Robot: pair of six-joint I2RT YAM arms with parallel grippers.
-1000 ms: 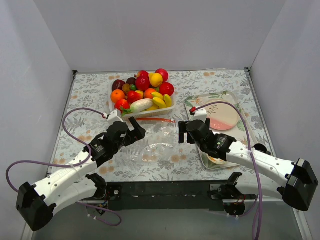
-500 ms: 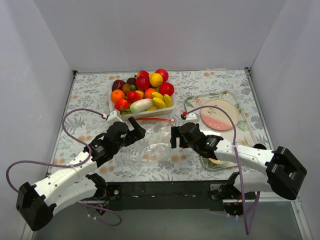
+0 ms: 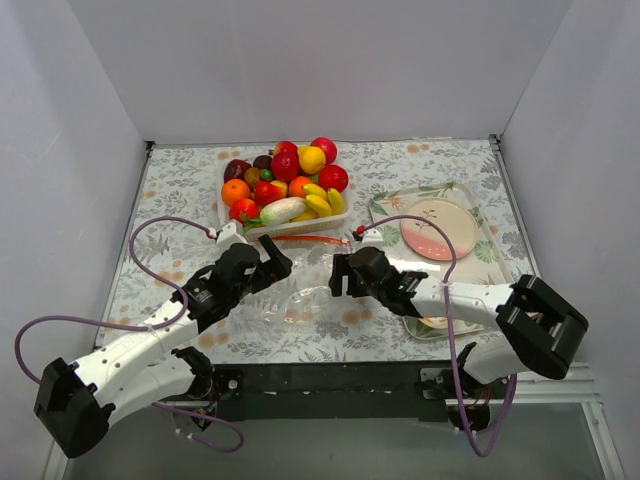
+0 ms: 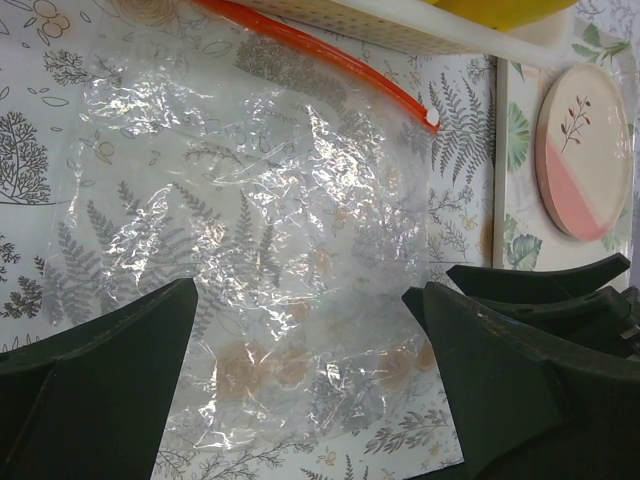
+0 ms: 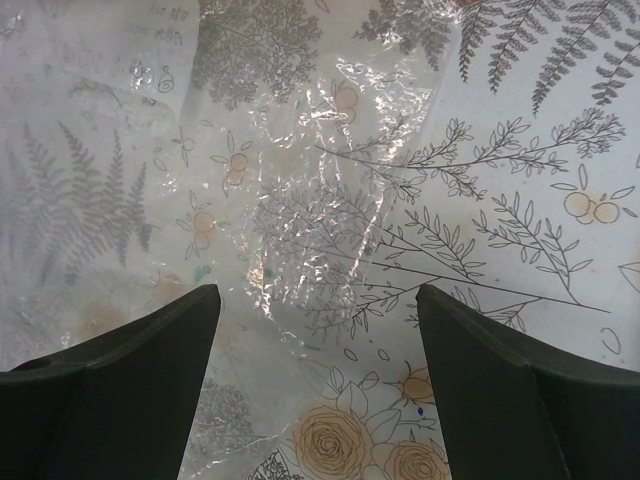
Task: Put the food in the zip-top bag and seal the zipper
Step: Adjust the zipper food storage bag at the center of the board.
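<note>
The clear zip-top bag [image 3: 305, 287] lies flat on the table in front of the basket, its red-orange zipper [image 3: 316, 240] along the far edge. The food [image 3: 285, 180], red, yellow, orange, purple and white toy fruits, is piled in the white basket [image 3: 300, 227]. My left gripper [image 3: 275, 262] is open and empty above the bag's left part. My right gripper [image 3: 340, 276] is open and empty over the bag's right edge. The left wrist view shows the bag [image 4: 270, 220], the zipper [image 4: 330, 55] and my open left gripper [image 4: 300, 292]. The right wrist view shows the bag [image 5: 290, 190] under my open right gripper [image 5: 317, 292].
A glass tray [image 3: 482, 215] at the right holds a pink-and-cream plate [image 3: 438, 228]; a second plate [image 3: 432, 321] lies partly under the right arm. The plate [image 4: 585, 150] and the right gripper's fingers [image 4: 540, 285] show in the left wrist view. Walls enclose the table.
My right gripper has moved left from beside the tray to the bag's right edge. The left gripper has barely moved. The bag lies as before.
</note>
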